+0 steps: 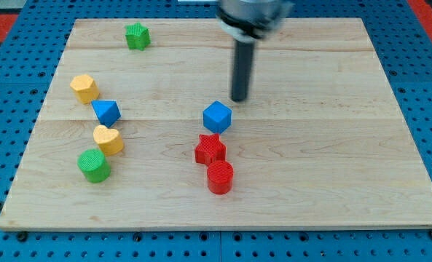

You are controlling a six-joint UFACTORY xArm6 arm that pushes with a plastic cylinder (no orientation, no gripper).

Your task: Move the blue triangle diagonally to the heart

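The blue triangle (106,112) lies on the wooden board at the view's left. The yellow heart (108,139) sits just below it, nearly touching. My tip (239,100) is near the board's middle, far to the right of the blue triangle. It stands just above and to the right of a blue cube (217,116), with a small gap between them.
A yellow hexagon (84,88) lies up-left of the triangle. A green cylinder (94,165) sits below the heart. A green star (136,36) is near the top edge. A red star (210,149) and a red cylinder (220,177) lie below the blue cube.
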